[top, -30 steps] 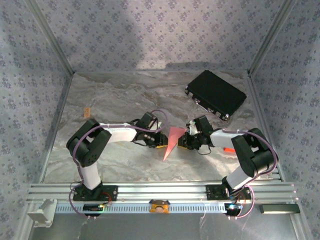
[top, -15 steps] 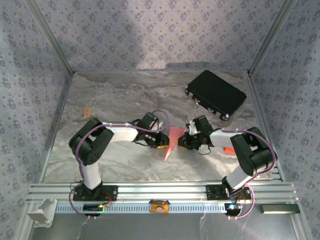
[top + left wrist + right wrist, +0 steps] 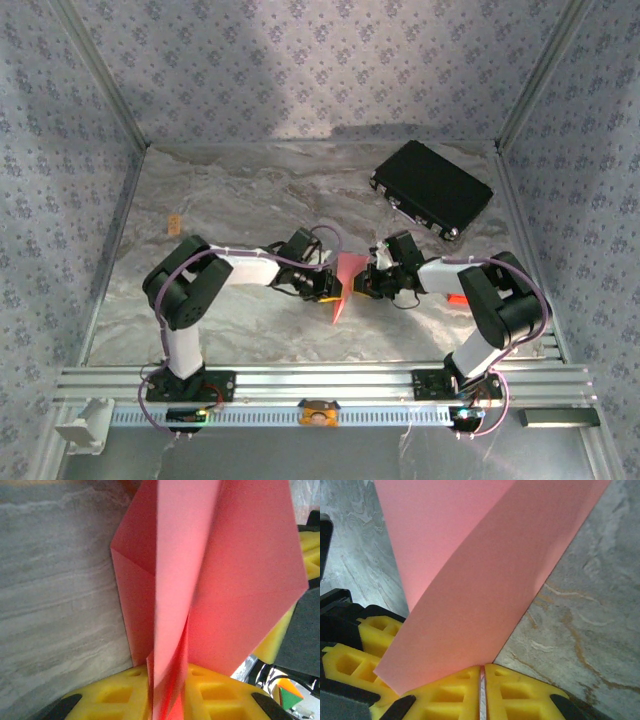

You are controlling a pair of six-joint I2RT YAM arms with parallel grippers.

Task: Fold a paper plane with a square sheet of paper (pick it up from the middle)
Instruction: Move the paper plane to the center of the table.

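The salmon pink paper, folded into a slim pointed paper plane (image 3: 342, 282), stands on edge between my two grippers at the table's middle, its tip toward the near edge. My left gripper (image 3: 328, 288) is closing on its layered centre fold (image 3: 167, 680), with the paper (image 3: 225, 570) rising between the yellow pads (image 3: 110, 697). From the other side my right gripper (image 3: 366, 282) is shut on the paper's lower edge (image 3: 482, 672), and a wide flap (image 3: 470, 580) fans out above its fingers (image 3: 530, 695). The two grippers sit close together, facing each other.
A black rectangular case (image 3: 432, 188) lies at the back right. A tiny orange tag (image 3: 174, 221) sits near the left wall. A small orange piece (image 3: 458, 299) lies by the right arm. Patterned walls enclose the marble table (image 3: 230, 190).
My left arm has pushed right toward the right gripper. The paper between them has drawn narrower and more upright. The right arm has hardly moved.
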